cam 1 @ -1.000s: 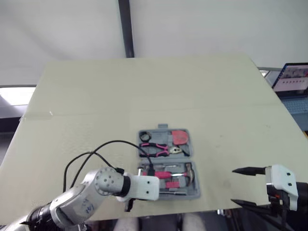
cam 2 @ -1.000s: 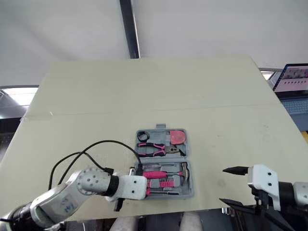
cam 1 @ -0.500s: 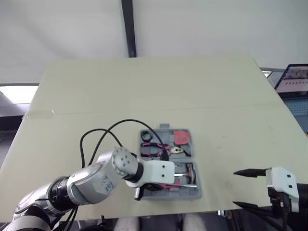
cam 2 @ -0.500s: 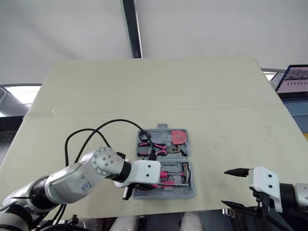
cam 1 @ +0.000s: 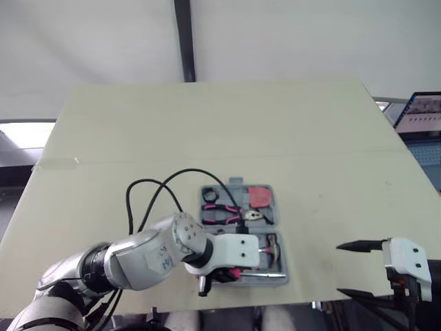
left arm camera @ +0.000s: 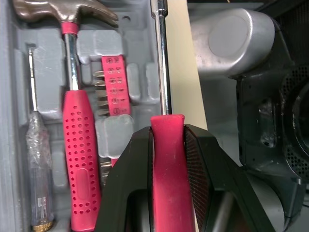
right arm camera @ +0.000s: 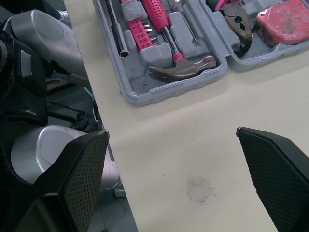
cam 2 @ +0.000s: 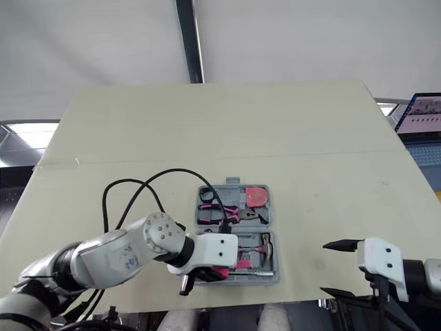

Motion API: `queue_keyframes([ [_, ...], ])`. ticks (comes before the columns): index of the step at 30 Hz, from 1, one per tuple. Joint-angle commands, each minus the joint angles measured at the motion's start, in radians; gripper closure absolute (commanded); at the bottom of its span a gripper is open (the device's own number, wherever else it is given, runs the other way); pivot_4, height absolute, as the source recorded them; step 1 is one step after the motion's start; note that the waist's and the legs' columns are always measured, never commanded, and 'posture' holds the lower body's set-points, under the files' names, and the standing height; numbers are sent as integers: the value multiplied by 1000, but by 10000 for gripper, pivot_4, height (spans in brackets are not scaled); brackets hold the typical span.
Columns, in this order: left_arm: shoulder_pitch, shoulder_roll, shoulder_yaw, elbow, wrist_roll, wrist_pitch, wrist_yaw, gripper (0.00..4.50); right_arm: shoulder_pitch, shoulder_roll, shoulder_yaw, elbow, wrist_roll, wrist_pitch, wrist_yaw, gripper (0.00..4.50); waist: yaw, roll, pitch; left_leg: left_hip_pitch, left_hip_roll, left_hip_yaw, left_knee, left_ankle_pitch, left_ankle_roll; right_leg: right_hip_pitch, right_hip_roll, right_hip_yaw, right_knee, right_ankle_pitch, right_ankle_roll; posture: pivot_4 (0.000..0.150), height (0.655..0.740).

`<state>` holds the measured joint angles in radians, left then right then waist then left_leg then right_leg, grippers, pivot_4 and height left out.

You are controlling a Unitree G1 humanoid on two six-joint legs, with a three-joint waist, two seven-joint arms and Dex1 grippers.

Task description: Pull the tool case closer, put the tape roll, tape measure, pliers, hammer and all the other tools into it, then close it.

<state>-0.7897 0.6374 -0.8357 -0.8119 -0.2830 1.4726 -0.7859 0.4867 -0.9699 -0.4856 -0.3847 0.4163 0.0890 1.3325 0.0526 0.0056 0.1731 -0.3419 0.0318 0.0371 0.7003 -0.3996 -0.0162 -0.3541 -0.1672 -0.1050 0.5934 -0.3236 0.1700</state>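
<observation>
Left wrist view: left gripper [left arm camera: 167, 133] has its two black fingers clenched on the pink handle of a driver [left arm camera: 162, 58]. The metal shaft runs along the near wall of the open tool case [cam 2: 231, 185], beside the bit holder [left arm camera: 112, 87] and the hammer [left arm camera: 77, 159], which are both seated. A small clear-handled screwdriver [left arm camera: 37, 169] lies in its slot past the hammer. Pliers [right arm camera: 237, 24], tape measure [right arm camera: 282, 19] and tape roll [cam 1: 208, 196] sit in the far half. The case rests on the table [cam 1: 207, 124], close to its front edge. Risk: I cannot tell whether the shaft lies over its groove or on the rim. If released off the groove, the driver would likely sit proud and block the lid, or roll over the wall and off the table edge just beside it. Pressing down on a misaligned driver could also tip or push the light case. Pose: left forearm reaches in from the left, wrist turned so the fingers point along the near half. Right gripper [cam 1: 339, 269] hangs low at the right, fingers spread and empty, well apart from the case.
</observation>
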Motion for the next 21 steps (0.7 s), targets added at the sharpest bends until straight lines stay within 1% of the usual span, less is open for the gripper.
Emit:
queue_keyframes([
  [1, -33, 10, -18, -23, -34, 4, 19, 40088, 5, -10, -22, -6, 4, -6, 18, 0, 0, 0, 0, 0, 0, 0, 0, 0, 0, 0, 0, 0, 0, 0, 0, 1500, 7400],
  [8, -56, 33, -46, 22, -50, -17, 57, 40088, 4, -10, -21, -13, 1, 0, 13, 0, 1, 0, 0, 0, 0, 0, 0, 0, 0, 0, 0, 0, 0, 0, 0, 1500, 7400],
  [12, -41, -8, -63, 64, -42, -29, 104, 40088, -1, -11, -18, -12, -1, 1, 10, 0, 2, 0, 0, 0, 0, 0, 0, 0, 0, 0, 0, 0, 0, 0, 0, 1500, 7400],
  [15, -25, -12, -80, 80, -40, -50, 126, 40088, -3, -10, -17, -12, -2, 1, 11, 0, 0, 0, 0, 0, 0, 0, 0, 0, 0, 0, 0, 0, 0, 0, 0, 1500, 7400],
  [18, 0, 2, -108, 101, -26, -94, 141, 40088, -2, -10, -17, -11, -4, 0, 11, 0, 0, 0, 0, 0, 0, 0, 0, 0, 0, 0, 0, 0, 0, 0, 0, 1500, 7400],
  [21, 38, 26, -156, 158, 16, -187, 152, 40088, 1, -10, -23, -18, -2, 5, 9, 0, 0, 0, 0, 0, 0, 0, 0, 0, 0, 0, 0, 0, 0, 0, 0, 1500, 7400],
])
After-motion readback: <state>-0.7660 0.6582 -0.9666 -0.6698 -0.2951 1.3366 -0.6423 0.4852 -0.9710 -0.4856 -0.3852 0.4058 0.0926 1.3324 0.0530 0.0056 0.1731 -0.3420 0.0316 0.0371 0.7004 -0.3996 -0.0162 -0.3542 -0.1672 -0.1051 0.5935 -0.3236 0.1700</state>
